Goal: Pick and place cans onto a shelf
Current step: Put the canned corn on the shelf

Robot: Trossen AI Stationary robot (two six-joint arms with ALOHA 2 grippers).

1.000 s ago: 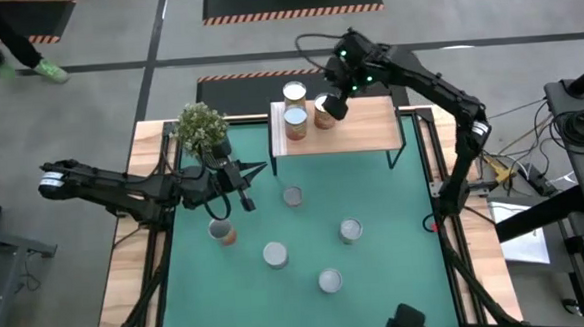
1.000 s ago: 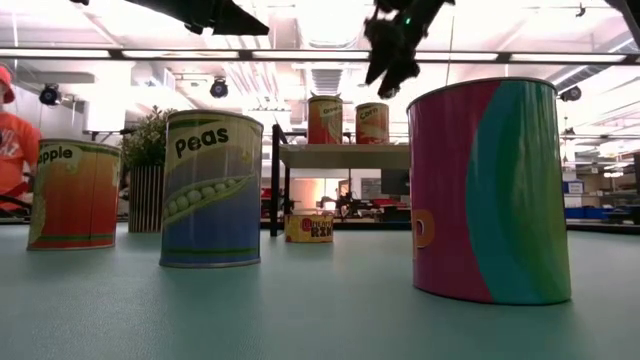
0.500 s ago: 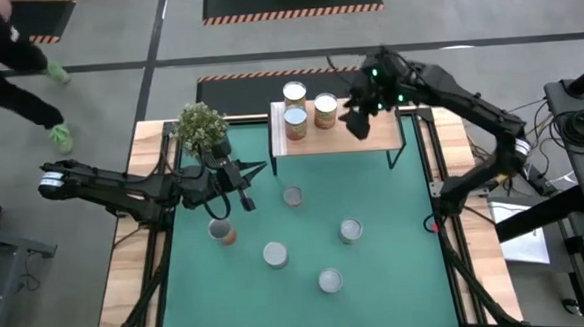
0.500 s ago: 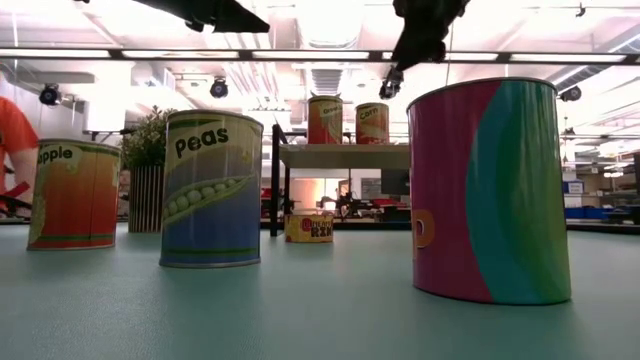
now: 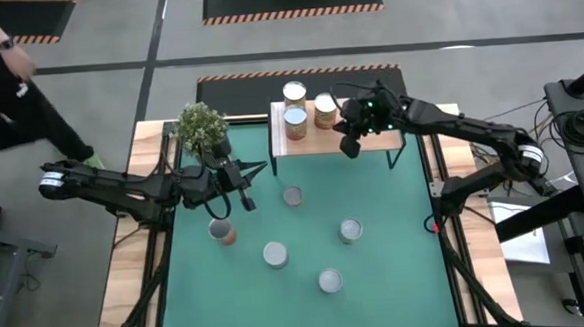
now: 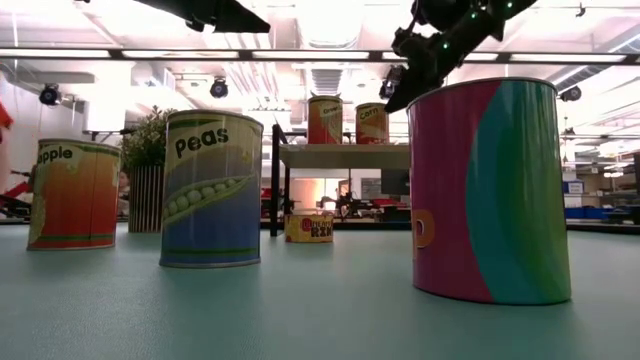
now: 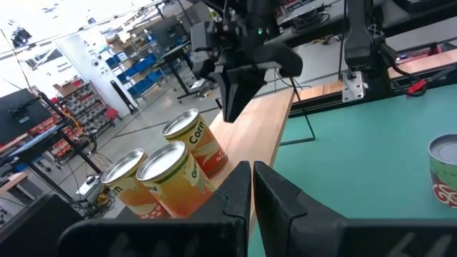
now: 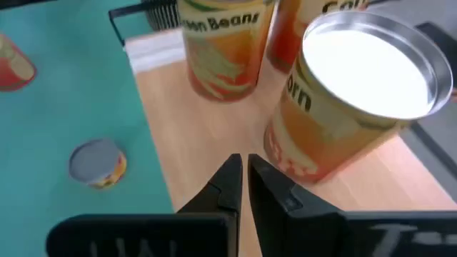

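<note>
Right hand (image 5: 348,146) is clenched with nothing in it, hanging just over the shelf (image 5: 371,134), right beside the corn can (image 5: 324,111) but not touching it. From the right wrist view the fingers (image 8: 232,182) are pinched together over bare wood, with that can (image 8: 357,93) just beside them.

Three cans are up on the shelf — the corn can plus two more (image 5: 294,93) (image 5: 295,121) clustered at its left end. Five others sit on the green mat of the desk (image 5: 396,238): one (image 5: 292,196) just in front of the shelf, one (image 5: 351,230) mid-mat, two (image 5: 275,254) (image 5: 329,280) nearer the front, and one (image 5: 221,230) under the left arm.

Left hand (image 5: 245,183) is clenched too, holding nothing, parked over the mat near the potted plant (image 5: 201,125). A person (image 5: 8,88) is standing on the floor off to the left.
</note>
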